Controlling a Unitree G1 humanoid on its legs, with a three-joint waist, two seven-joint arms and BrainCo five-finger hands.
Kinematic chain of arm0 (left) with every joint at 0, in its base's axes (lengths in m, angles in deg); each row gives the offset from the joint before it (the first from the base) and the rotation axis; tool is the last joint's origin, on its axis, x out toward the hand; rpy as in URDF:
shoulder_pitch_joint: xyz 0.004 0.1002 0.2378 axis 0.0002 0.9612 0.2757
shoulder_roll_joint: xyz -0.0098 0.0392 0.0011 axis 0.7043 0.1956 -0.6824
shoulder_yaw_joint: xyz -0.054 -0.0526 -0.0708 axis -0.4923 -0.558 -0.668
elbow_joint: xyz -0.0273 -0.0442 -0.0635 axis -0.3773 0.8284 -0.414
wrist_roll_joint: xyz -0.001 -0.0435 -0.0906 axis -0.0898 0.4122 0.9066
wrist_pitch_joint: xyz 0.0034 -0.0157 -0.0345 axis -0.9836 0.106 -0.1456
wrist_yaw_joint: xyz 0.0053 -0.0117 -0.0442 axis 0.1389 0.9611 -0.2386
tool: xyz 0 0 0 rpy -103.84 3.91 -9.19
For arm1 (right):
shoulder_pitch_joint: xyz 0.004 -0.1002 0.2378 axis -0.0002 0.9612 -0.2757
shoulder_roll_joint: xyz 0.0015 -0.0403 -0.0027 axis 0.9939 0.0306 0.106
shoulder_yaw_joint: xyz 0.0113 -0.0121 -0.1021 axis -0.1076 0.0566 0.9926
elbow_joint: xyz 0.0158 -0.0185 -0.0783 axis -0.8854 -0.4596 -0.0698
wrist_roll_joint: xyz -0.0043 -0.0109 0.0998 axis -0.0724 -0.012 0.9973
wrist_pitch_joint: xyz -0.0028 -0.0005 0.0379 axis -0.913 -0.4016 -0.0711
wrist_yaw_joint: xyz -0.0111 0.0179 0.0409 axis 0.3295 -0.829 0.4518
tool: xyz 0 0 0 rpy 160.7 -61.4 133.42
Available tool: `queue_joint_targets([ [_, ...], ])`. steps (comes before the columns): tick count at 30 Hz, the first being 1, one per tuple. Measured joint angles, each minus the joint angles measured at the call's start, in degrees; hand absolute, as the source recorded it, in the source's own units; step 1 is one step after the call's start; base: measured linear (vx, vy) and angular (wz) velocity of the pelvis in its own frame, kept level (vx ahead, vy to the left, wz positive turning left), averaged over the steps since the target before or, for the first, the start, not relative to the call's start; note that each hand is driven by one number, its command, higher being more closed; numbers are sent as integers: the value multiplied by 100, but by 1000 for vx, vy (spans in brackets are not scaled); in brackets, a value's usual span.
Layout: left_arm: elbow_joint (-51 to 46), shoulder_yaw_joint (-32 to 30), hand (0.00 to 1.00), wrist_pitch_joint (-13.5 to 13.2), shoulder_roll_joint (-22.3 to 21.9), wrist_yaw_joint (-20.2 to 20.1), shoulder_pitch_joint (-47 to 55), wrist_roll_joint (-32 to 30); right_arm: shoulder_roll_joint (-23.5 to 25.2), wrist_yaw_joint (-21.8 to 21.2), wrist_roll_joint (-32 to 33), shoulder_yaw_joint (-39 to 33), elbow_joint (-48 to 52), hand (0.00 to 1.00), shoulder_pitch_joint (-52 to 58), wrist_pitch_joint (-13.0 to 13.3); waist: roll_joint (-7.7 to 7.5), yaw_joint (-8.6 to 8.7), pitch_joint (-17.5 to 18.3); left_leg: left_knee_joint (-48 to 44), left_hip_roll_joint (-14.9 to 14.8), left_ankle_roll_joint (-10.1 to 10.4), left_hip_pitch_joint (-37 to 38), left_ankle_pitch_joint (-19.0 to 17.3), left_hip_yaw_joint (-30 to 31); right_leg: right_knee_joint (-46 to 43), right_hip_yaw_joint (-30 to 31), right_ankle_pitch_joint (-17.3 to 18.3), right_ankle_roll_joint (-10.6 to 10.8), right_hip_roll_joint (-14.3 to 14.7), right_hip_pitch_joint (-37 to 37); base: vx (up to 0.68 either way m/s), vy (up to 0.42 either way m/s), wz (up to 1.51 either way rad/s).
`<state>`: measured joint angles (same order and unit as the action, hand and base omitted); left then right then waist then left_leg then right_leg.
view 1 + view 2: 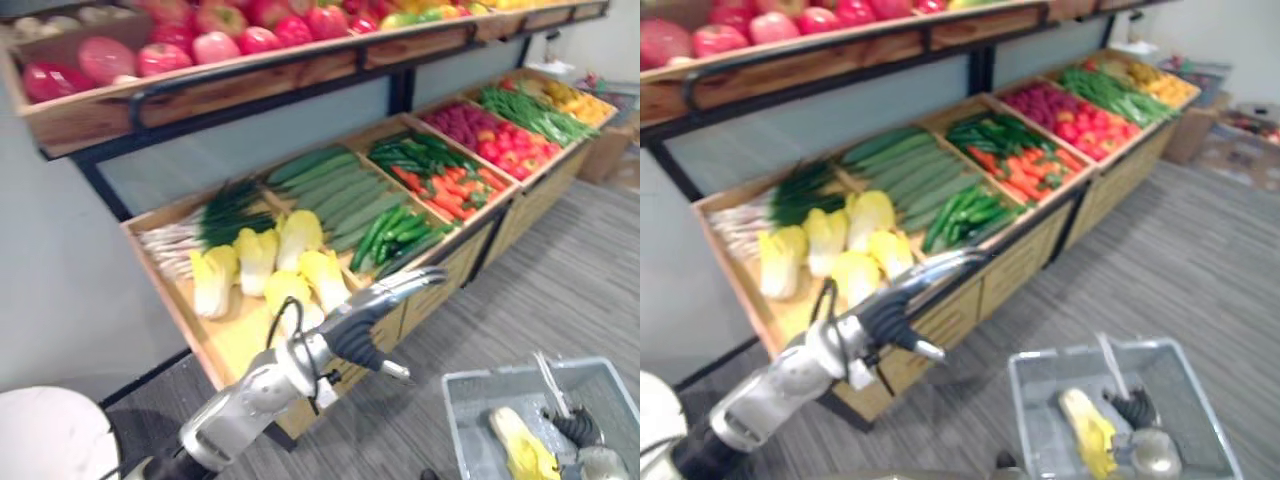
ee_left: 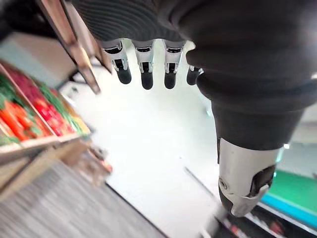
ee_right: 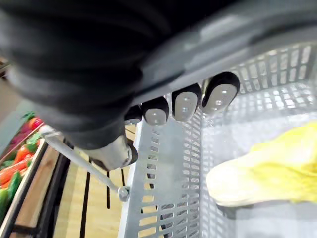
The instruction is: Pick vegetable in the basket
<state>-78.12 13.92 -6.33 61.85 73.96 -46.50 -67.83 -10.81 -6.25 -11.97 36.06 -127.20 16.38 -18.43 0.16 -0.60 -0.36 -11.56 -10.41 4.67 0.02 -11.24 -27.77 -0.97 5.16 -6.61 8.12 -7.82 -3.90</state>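
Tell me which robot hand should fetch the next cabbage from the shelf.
Left. The left robot hand hangs open by the shelf's front edge near the cabbages, holding nothing. The right robot hand is curled round the basket handle.

Basket [image 1: 468,395]: grey plastic, rectangular, open top, walls pierced with rows of slots. I place it near right, low in scene. Cannot tell whether set down or hanging. Thin metal handle [image 1: 549,382] stands up over its right part, with curled fingers of right hand [image 3: 185,105] round it.

Cabbage [image 1: 522,447]: single head, pale whitish stem end, crinkled bright yellow leaves. Lies on its side on basket bottom, stem end toward far side, leaves toward me, just left of handle.
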Motion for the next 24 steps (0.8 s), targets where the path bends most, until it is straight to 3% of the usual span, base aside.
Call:
queue_joint_targets([
  [1,1,-231,0,1,-106,70,179,-4,44,38,2,-61,-151,100,8,-5,-12,-6,19,57,35,-2,0,36,63,5,-74,17,-22,-23,21,23,-7,66],
  [2,45,-838,0,0,-571,319,651,-65,122,140,4,-187,-550,100,28,-31,-118,-106,46,210,143,-12,-68,159,266,23,-242,97,-135,-75,23,21,-16,55],
  [3,122,-1110,0,-1,-818,376,811,-72,154,156,3,-276,-712,100,26,-41,-132,-118,74,279,195,-13,-109,212,364,51,-312,128,-157,-112,25,13,-33,65],
  [5,506,-1977,0,36,-1748,799,1220,-119,172,284,5,-390,-1188,100,3,-54,-265,-134,78,572,386,-26,-207,455,663,100,-527,335,-50,-217,25,25,-66,74],
  [6,887,-2483,0,78,-2220,994,1405,-119,173,331,5,-525,-1392,100,-8,-54,-194,-150,119,781,433,7,-170,636,823,96,-690,364,-87,-217,24,40,-75,68],
  [8,1497,-3041,0,269,-2498,1299,1562,-208,167,442,65,-643,-1588,100,-22,-60,-213,-167,120,1058,476,-3,-130,869,1020,93,-895,391,-99,-196,40,51,-64,49],
  [12,2838,-3936,0,516,-2748,1776,1583,-665,191,559,95,-737,-1798,100,-41,-91,-218,-169,130,1441,461,-14,52,1142,1232,106,-1148,432,-162,-111,180,15,-54,31],
  [13,3407,-4285,0,674,-2836,2082,1581,-760,240,615,95,-723,-1796,100,-19,-91,-210,-133,144,1520,459,-5,118,1185,1287,123,-1255,454,-174,-108,258,-7,-30,18],
  [20,5555,-5867,0,953,-2829,3077,1383,-749,554,913,102,-628,-1766,100,58,-89,-347,-115,252,1731,473,0,131,1287,1444,211,-1486,544,-197,-127,332,-25,-14,15],
  [24,7258,-6527,0,1123,-2802,3188,1368,-449,619,1018,243,-617,-1828,100,55,-88,-348,-100,261,1734,492,15,123,1274,1447,294,-1488,559,-173,-148,355,2,0,1],
])
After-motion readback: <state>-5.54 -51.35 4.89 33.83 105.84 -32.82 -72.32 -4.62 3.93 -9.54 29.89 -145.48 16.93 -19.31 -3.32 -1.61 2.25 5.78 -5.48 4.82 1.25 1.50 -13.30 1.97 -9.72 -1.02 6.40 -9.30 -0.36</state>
